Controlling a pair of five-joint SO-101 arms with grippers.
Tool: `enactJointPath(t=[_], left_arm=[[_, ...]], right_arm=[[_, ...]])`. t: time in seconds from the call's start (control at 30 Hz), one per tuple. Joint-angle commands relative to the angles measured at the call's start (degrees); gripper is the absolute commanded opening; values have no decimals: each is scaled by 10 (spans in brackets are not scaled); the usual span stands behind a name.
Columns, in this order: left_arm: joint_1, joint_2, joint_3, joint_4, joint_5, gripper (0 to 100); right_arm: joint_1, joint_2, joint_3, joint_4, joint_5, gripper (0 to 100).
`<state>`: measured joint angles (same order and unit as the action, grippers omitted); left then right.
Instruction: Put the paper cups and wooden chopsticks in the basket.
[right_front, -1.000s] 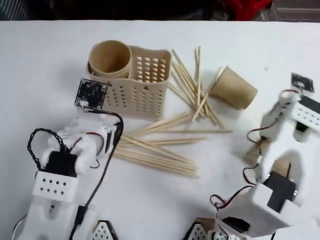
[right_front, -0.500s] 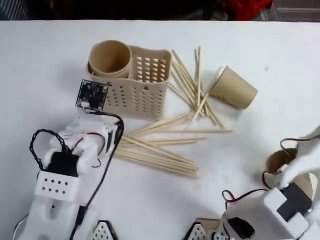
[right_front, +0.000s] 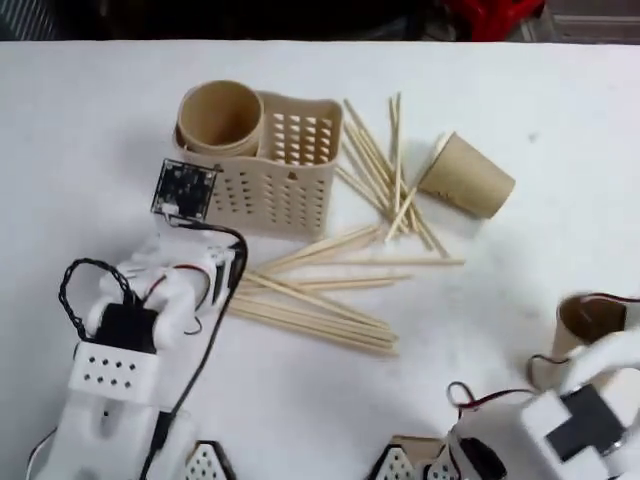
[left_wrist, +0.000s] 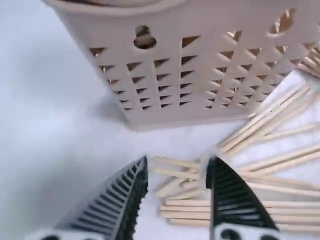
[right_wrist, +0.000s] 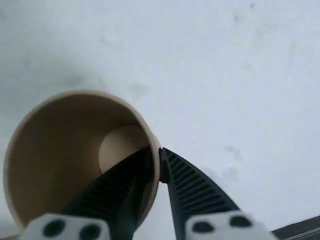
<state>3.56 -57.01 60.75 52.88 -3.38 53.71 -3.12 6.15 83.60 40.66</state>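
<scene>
Right gripper (right_wrist: 156, 152): pinched on held cup (right_wrist: 60, 150) at its rim, one finger inside, well apart from basket (right_front: 290, 165).
Left gripper (left_wrist: 177, 170): spread wide over chopsticks (right_front: 320, 300), just beside basket.
Handling: held cup likely light, thin, crushable; rim hold suits. Chopsticks stiff, slippery; take mid-bundle.

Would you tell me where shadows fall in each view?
High view: faint shadow under the tipped cup. Left wrist view: soft shadow on the table beside the basket. Right wrist view: the held cup is shaded inside, by the right gripper.
</scene>
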Motion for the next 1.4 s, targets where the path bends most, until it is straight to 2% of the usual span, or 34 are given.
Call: enactJointPath(t=[0.0, 0.17, 0.3, 0.43, 0.63, 0.77, 0.9, 1.13, 1.37], left_arm=[[-86, -12, -30, -20, 1, 203], [-150, -7, -27, -61, 40, 203], [-177, -10, -6, -106, 46, 203], [-185, -8, 4, -131, 46, 203], [-183, -8, 5, -131, 46, 203], [-182, -8, 5, -131, 45, 203], [-182, -8, 6, -131, 45, 203], [-182, -8, 6, -130, 45, 203], [-182, -8, 6, -129, 45, 203]], right_arm=[[-107, -117, -25, 37, -76, 16], [-335, -262, -54, 62, -238, 16], [-518, -298, -160, 78, -346, 16], [-645, -255, -307, 74, -411, 16], [-790, -114, -492, 13, -447, 16], [-836, -16, -568, -21, -448, 17], [-851, 77, -607, -42, -448, 17], [-844, 190, -648, -63, -448, 17], [-829, 226, -658, -49, -447, 28]])
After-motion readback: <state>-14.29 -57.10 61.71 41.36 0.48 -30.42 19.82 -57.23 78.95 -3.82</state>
